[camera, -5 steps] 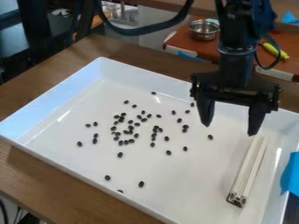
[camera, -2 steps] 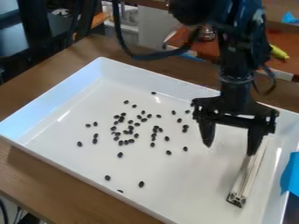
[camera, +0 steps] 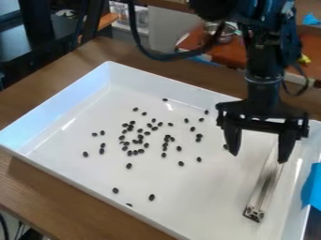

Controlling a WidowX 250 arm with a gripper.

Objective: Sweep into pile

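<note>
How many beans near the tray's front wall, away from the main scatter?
3: left bean, right bean, lower bean between them, partly behind the tray's rim, which may hide others.

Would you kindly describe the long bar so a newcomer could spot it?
Find the big white tray on the wooden table. In its right part, below the gripper, lies a straight, pale bar with a dark near end. It is long and slim, unlike the small dark beans scattered to its left in the view.

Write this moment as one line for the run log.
claw: open over tray; light bar: lying in tray, unheld; dark beans: scattered, not in one pile
</note>
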